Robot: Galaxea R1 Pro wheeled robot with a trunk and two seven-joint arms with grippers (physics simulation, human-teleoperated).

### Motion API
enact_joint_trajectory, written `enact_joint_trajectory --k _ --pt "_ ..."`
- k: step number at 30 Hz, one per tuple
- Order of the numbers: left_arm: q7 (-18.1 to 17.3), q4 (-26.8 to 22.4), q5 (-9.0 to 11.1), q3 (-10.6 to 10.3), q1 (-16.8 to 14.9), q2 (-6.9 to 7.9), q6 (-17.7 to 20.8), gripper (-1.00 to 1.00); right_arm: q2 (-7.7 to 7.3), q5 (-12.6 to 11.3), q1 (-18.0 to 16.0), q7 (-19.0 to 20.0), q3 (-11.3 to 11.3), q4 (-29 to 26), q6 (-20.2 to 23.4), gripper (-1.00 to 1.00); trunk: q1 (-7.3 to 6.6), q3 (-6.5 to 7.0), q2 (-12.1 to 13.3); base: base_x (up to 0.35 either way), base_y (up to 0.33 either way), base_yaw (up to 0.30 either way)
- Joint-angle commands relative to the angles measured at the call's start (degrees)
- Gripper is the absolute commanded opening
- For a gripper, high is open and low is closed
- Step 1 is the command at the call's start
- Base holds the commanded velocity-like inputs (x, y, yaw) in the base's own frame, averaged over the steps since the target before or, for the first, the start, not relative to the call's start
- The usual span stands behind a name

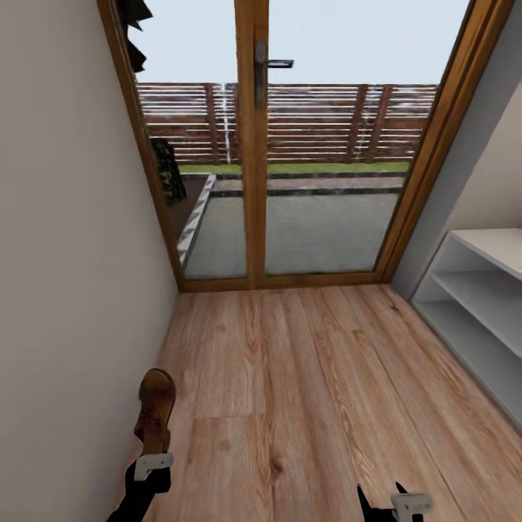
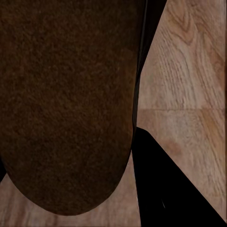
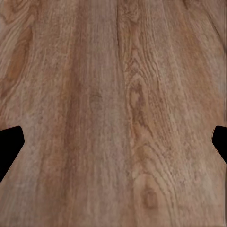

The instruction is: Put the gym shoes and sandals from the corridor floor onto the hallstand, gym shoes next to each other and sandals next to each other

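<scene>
- Head view: the left gripper [image 1: 154, 455] at the lower left pinches a brown sandal [image 1: 155, 409] by one end, so the sandal stands tilted above the wood-plank floor [image 1: 304, 391], close to the plain wall [image 1: 65, 254] on that side.
- Left wrist view: the dark brown sole of the sandal [image 2: 66, 104] sits right in front of the camera with its rounded end clear of the planks [image 2: 189, 94]; a black finger [image 2: 165, 189] lies along its edge (the other finger is hidden behind the sole).
- Right wrist view: two black fingertips [image 3: 9, 142] show at opposite edges, spread wide with nothing but bare floor [image 3: 113, 113] between them.
- Head view again: the right gripper [image 1: 395, 500] shows at the bottom edge, low over the planks.
- A white shoe rack [image 1: 478, 304] stands along the right side, with a bench top and two open shelves below; the part in sight holds nothing.
- Ahead is a glazed wooden door [image 1: 250, 145] with a dark handle [image 1: 270, 65]; through the glass are a paved terrace [image 1: 319, 232] and a slatted fence [image 1: 326, 119].
- No brand, label or writing can be read on the sandal, the rack or the door (the sole is plain).
</scene>
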Motion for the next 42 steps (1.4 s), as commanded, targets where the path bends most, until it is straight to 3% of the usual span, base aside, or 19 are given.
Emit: enact_joint_trajectory --k 1,28,42 --pt "-0.2 0.0 -0.7 0.5 0.0 -0.03 -0.2 -1.0 0.03 0.2 0.0 0.5 -0.5 0.1 -0.2 1.0 0.02 -0.04 0.0 0.335 0.043 -0.251" --pt "-0.2 0.0 -0.9 0.5 0.0 -0.22 -0.1 -1.0 0.04 0.2 0.0 0.5 -0.5 0.1 -0.1 1.0 0.02 -0.04 0.0 0.309 0.169 -0.266" --pt "-0.2 0.0 -0.9 0.5 0.0 -0.22 -0.1 -1.0 0.04 0.2 0.0 0.5 -0.5 0.1 -0.1 1.0 0.02 -0.04 0.0 0.335 0.021 -0.268"
